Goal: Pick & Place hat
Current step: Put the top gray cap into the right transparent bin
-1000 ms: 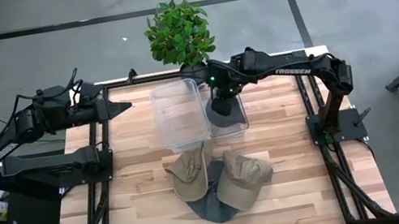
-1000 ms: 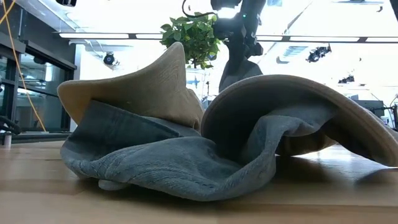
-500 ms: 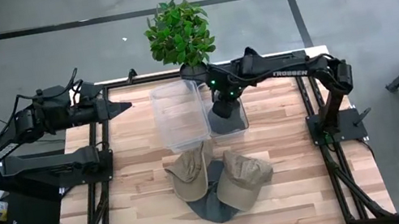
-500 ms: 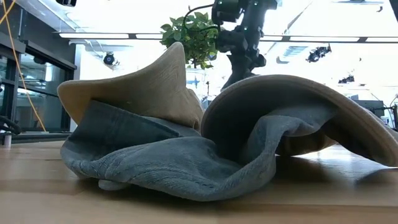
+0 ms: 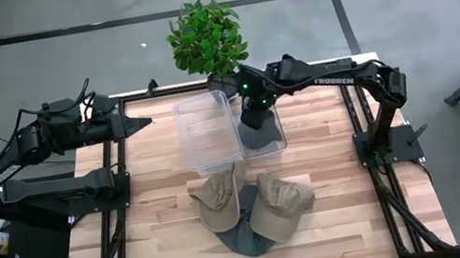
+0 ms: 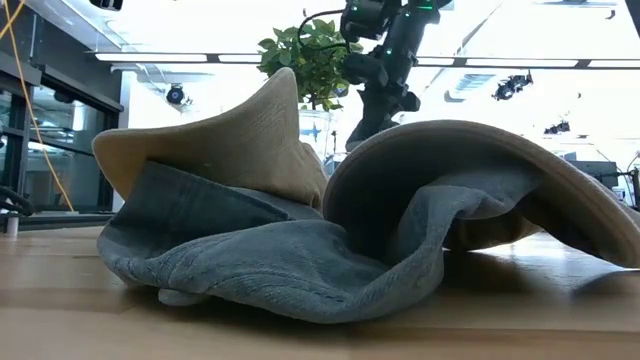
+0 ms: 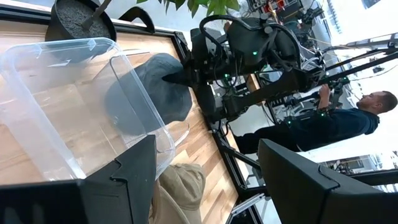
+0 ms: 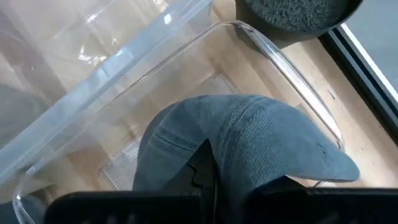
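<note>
Potted plant (image 5: pixel 206 36), perhaps a bystander (image 7: pixel 339 121).

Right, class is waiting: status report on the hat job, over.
Left tool open, parked back left. Right tool at grey hat inside smaller clear bin. Three hats heaped at table front; nothing blocking.

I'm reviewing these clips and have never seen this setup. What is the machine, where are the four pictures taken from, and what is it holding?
Two dark robot arms stand at a wooden table. One picture looks straight down, one looks level along the tabletop, and one comes from each wrist. The right gripper holds a grey-blue hat over the right clear bin, beside another clear bin. The left gripper waits open at the table's edge. A pile of hats lies nearer the front, and a potted plant stands behind.
</note>
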